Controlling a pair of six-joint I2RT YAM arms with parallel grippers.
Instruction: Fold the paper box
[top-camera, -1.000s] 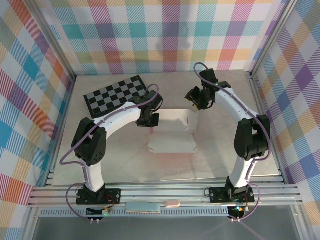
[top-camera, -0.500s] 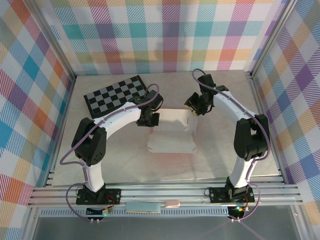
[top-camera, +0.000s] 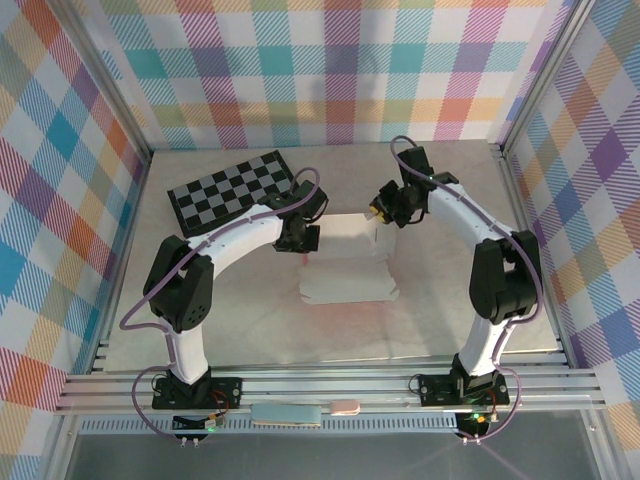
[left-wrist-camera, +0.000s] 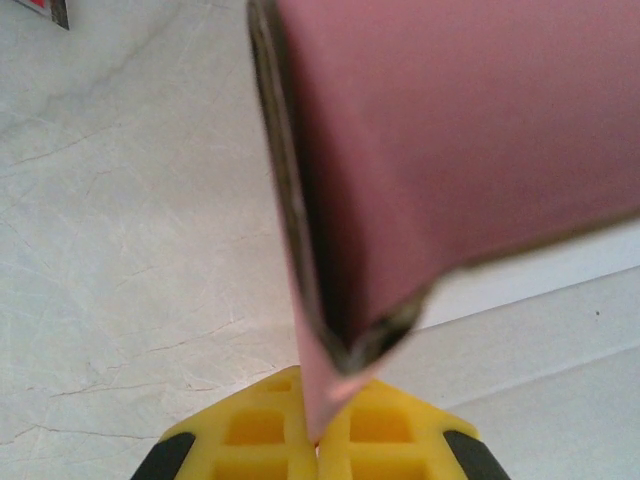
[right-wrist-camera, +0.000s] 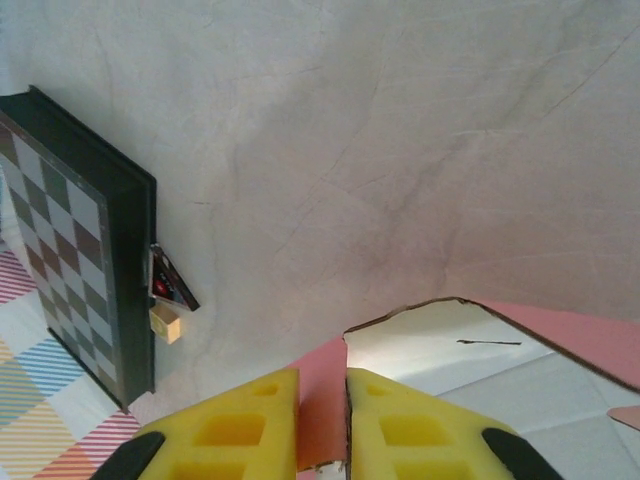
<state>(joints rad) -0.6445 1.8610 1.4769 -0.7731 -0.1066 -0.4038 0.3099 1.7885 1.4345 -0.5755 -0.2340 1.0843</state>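
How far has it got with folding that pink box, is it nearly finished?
Partly. Done: the paper box has creased panels, and its back part seems lifted off the table. In hand: the left gripper pinches one pink edge, and the right gripper pinches a flap at the opposite end. To do: it looks open, with flaps untucked, so closing it up remains.

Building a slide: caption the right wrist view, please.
Right gripper pinching a flap of the paper box, checkered board at frame left.
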